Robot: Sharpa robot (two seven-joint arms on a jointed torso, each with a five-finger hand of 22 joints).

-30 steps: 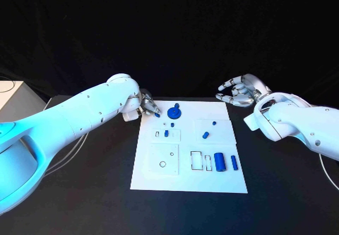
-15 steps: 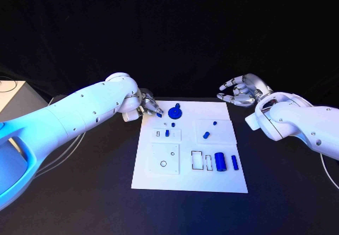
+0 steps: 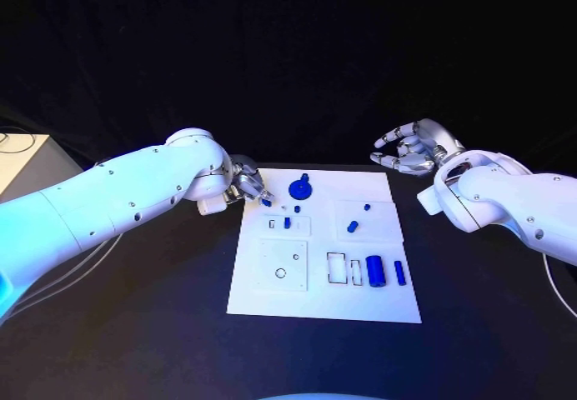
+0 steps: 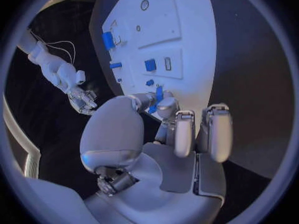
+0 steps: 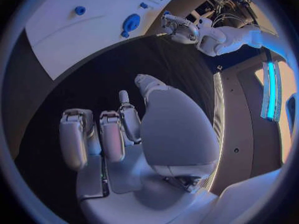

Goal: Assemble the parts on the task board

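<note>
The white task board [image 3: 324,287] lies in the middle of the black table. My left hand [image 3: 249,187] hovers at the board's far left corner and pinches a small blue part [image 3: 266,201] between thumb and finger; the left wrist view shows that part [image 4: 156,97] at the fingertips above the board [image 4: 187,30]. Just right of it stands a blue disc with a knob [image 3: 301,191]. My right hand [image 3: 413,150] hangs raised beyond the far right corner, fingers apart, holding nothing.
On the board sit a small blue peg [image 3: 288,222], another blue piece [image 3: 351,226], a blue cylinder [image 3: 375,272] and a blue bar [image 3: 399,272] beside empty rectangular slots [image 3: 335,267]. A white box [image 3: 22,162] stands at the table's far left.
My left hand has risen slightly at the board's corner, still pinching the small blue part. The right hand has barely moved. The camera has shifted a little.
</note>
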